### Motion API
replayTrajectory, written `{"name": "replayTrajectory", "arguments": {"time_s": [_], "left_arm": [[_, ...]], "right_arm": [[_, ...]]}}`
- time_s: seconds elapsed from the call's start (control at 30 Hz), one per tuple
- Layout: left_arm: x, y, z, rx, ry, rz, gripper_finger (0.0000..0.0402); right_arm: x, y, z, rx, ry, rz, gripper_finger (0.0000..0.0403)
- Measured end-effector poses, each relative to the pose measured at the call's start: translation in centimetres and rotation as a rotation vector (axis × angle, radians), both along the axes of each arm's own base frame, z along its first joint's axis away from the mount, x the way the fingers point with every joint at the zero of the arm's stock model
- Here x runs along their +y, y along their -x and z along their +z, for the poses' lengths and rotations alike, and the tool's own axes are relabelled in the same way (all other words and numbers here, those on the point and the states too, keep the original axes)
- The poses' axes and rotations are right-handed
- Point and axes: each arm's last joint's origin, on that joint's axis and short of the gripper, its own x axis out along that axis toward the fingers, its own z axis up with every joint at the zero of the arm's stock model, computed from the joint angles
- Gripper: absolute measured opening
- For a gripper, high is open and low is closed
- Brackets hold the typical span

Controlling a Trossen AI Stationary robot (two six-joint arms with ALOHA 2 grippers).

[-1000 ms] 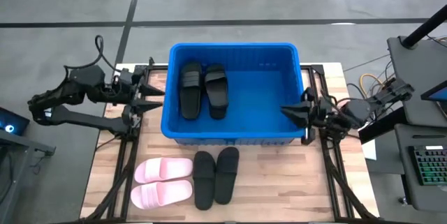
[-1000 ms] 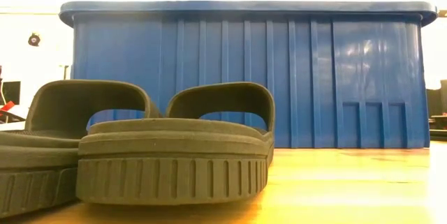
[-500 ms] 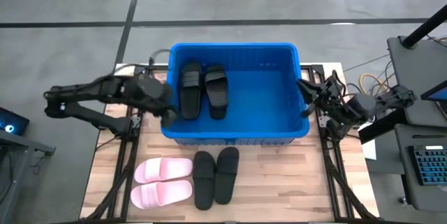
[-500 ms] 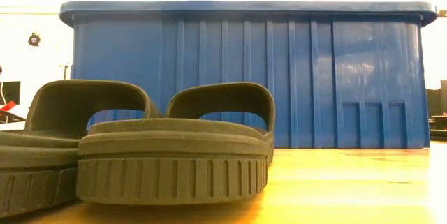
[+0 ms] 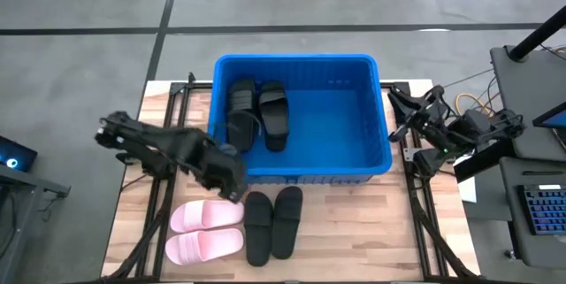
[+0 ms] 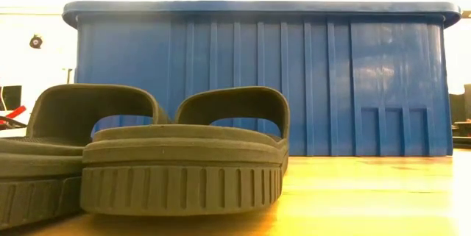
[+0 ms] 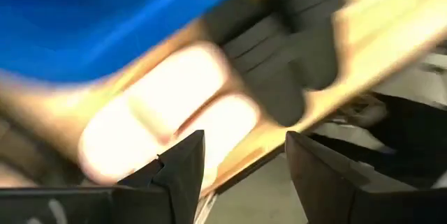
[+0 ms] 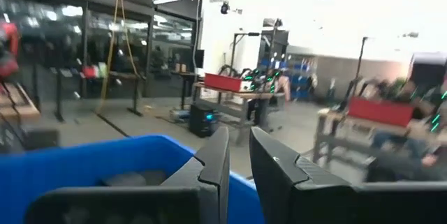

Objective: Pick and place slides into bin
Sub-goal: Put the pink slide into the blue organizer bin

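The blue bin [image 5: 354,134] stands mid-table and holds two black slides [image 5: 256,114] on its floor at its left side. In front of it, a pink pair [image 5: 205,231] and a black pair [image 5: 272,222] lie soles down on the table; the black pair fills the low view [image 6: 184,162]. My left gripper [image 5: 232,182] is open and empty, above the table by the bin's near left corner, over the pink pair [image 7: 167,112]. My right gripper [image 5: 398,111] is empty, its fingers a narrow gap apart, just outside the bin's right rim.
Dark frame rails run along the table's left [image 5: 159,204] and right [image 5: 420,213] sides. A desk with a keyboard [image 5: 539,213] stands off the table's right edge. The bin's right half [image 5: 340,116] holds nothing.
My left gripper has swung from the table's left side beside the bin toward the near edge and right, to the bin's near left corner above the slides. My right gripper has drawn back from the bin's near right corner toward the right and far edges.
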Motion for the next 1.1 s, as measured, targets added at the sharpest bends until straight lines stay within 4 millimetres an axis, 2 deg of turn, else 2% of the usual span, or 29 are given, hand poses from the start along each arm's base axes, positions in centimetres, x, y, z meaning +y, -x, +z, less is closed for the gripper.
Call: {"name": "replayTrajectory", "arguments": {"time_s": [0.13,0.27,0.47,0.67,0.83,1.1], "left_arm": [[-3.1,-1.6,-1.2,0.138,0.020,0.077,0.0184],[-6.2,-2.6,-3.4,0.284,0.059,0.156,0.0184],[-11.3,-2.1,-6.4,0.489,0.070,0.272,0.0184],[-14.9,-1.8,-9.6,0.605,-0.033,0.471,0.0184],[-16.5,-2.0,-12.8,0.698,-0.121,0.566,0.0184],[-17.2,-2.4,-17.9,0.840,-0.227,0.557,0.0184]], "right_arm": [[-0.1,0.2,0.4,0.072,0.089,-0.029,0.0048],[-0.3,0.7,1.1,0.048,0.060,-0.055,0.0048],[-0.6,1.4,1.7,0.045,0.061,-0.083,0.0048],[-0.6,1.4,1.8,0.061,0.079,-0.089,0.0048],[-0.6,1.4,1.8,0.062,0.080,-0.088,0.0048],[-0.6,1.4,1.8,0.056,0.073,-0.086,0.0048]]}}
